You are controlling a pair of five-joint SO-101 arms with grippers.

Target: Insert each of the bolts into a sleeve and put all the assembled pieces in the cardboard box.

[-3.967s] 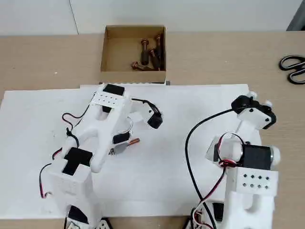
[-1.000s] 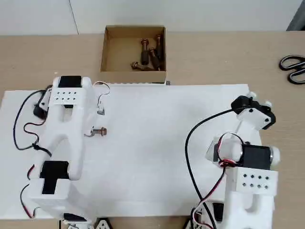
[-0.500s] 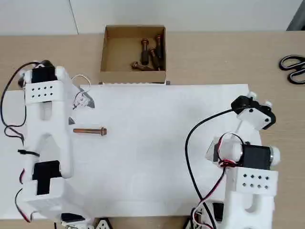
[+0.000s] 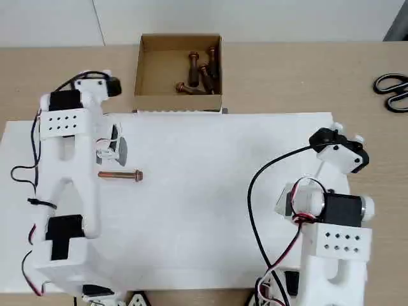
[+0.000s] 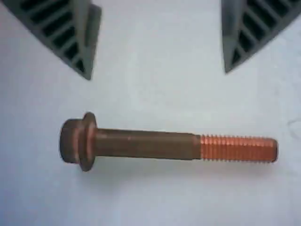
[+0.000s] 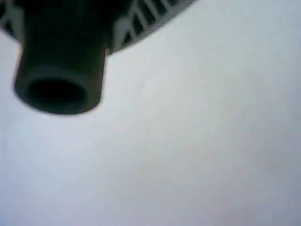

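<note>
The bolt (image 4: 120, 174) lay flat on the white paper (image 4: 210, 210), head toward 3 o'clock, at 7 o'clock from the cardboard box (image 4: 138, 70). Your left hand (image 5: 157, 70) hung open at its 12 o'clock; closing off-centre could have rolled it away. Your right hand (image 6: 89, 23) gripped a dark sleeve (image 6: 59, 75); a tilted bolt might have jammed there.

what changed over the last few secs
The left pincer carried the bolt leftward across the white paper, let it go, and now hangs open over it as it lies flat. The right arm with its dark sleeve, the cardboard box with its assembled pieces, and the scissors stayed put.
</note>
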